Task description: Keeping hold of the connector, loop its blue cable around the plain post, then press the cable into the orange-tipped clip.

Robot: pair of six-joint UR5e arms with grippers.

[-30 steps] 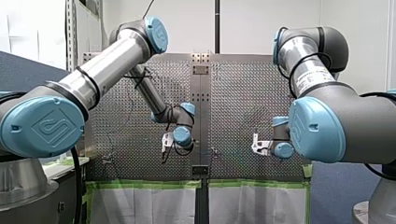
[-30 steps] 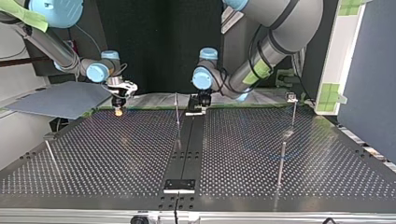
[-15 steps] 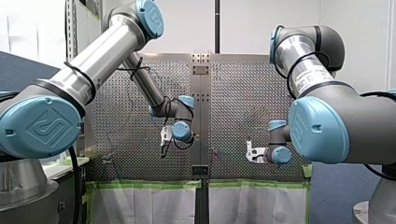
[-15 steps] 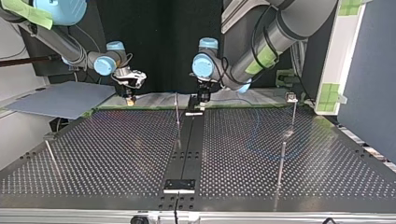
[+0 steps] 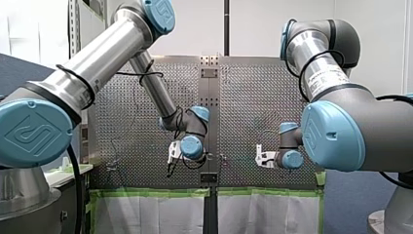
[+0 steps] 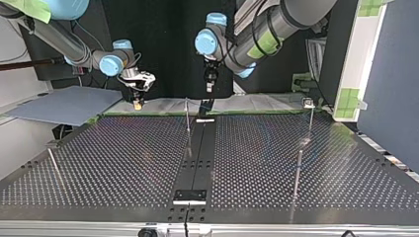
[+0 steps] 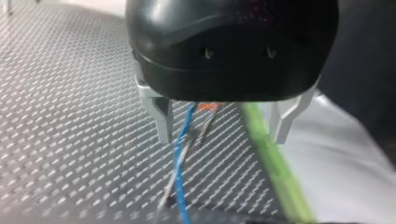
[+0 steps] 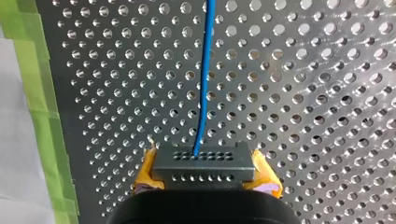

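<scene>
Thin posts (image 6: pixel 187 118) stand well apart on the perforated table (image 6: pixel 123 158), leaving open lanes between them.

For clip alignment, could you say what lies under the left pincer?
The blue cable and an orange tip show between my left pincer's open fingers; its body covers the rest.

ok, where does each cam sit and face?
Front: behind the shoulders, facing the table; both arms show.
Top: across the table, facing the arms; sides crossed.
Left wrist: along my left pincer, open, onto the blue cable.
Right wrist: along my right pincer, shut on the connector.
Shared: both wrist views show the blue cable.
</scene>
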